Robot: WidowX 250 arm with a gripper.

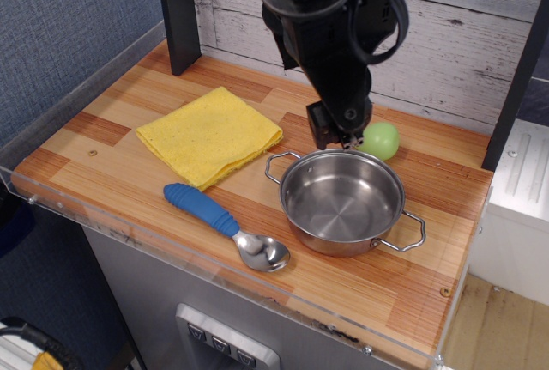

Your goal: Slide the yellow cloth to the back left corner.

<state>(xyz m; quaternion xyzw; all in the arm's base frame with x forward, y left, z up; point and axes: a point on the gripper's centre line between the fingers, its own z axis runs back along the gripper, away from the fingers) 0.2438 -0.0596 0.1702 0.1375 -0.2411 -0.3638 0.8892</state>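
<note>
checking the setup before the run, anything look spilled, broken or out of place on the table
Nothing looks spilled or damaged. The yellow cloth lies flat but turned at an angle to the table edges. The pot stands upright and empty, with the spoon beside it and a green ball behind it.

Single view: camera high at the front, looking down and back across the surface (pixel 103 130) toward the wall (pixel 463 35); moderately close.
</note>
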